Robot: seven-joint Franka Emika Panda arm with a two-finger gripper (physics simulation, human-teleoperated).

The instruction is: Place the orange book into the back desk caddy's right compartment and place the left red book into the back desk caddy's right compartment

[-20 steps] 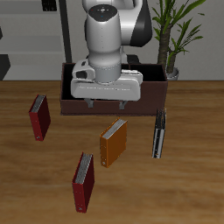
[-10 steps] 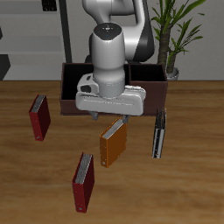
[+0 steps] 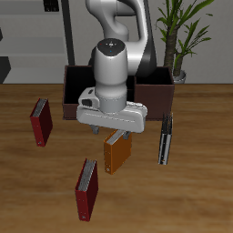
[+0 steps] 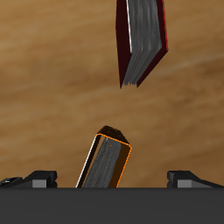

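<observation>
Two frames apart: the gripper [image 3: 112, 134] has come down from in front of the caddy [image 3: 153, 95] to just above the orange book [image 3: 116, 153], and has shifted slightly toward the table's front.
Nearest book: a dark red book [image 3: 86, 189] stands close to the front edge, page edges up, unmoved.
Orange book: it stands on the table [image 3: 196, 196] in the middle, long axis running front to back with a slight slant; its far end is now covered by the gripper.
Gripper: fingers [image 4: 39, 179] are spread wide on either side of the orange book [image 4: 105, 159] and hold nothing; in the wrist view the book's grey page edge faces the camera, tilted.
Red books: which one is the left red book is hard to tell; the other [image 3: 40, 123] stands farther back near the table's side.
Black book: [image 3: 165, 138] upright beside the caddy's end.
Caddy: at the back, its middle hidden by the arm; open compartments show on either side.
</observation>
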